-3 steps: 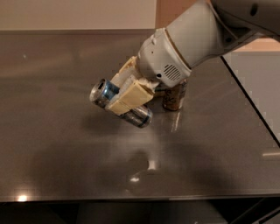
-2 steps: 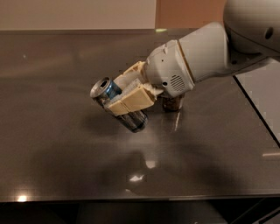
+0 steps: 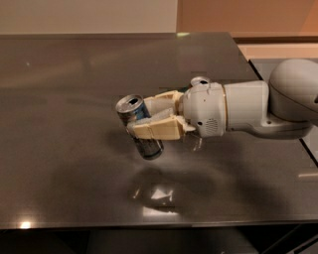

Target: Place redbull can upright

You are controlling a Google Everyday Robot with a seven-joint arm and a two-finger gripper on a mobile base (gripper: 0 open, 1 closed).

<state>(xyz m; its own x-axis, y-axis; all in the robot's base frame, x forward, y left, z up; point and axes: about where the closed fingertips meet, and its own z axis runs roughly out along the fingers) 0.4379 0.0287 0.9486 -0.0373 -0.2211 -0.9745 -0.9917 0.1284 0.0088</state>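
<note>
The gripper has its fingers clamped on the can, tilted between them over the table.

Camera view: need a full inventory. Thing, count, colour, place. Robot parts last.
table: 1, dark grey and glossy, fills most of the view
redbull can: 1, blue and silver with a silver top, tilted above the table centre, open top facing up and left, held in the gripper
rounded pale piece: 1, silver-white, peeking out behind the wrist, mostly hidden, cannot tell what it is
wall: 1, beige, behind the table, with an orange-brown section to the right
gripper: 1, cream fingers, centre of view, closed on the sides of the redbull can
arm: 1, white and light grey, reaches in from the right edge
</note>
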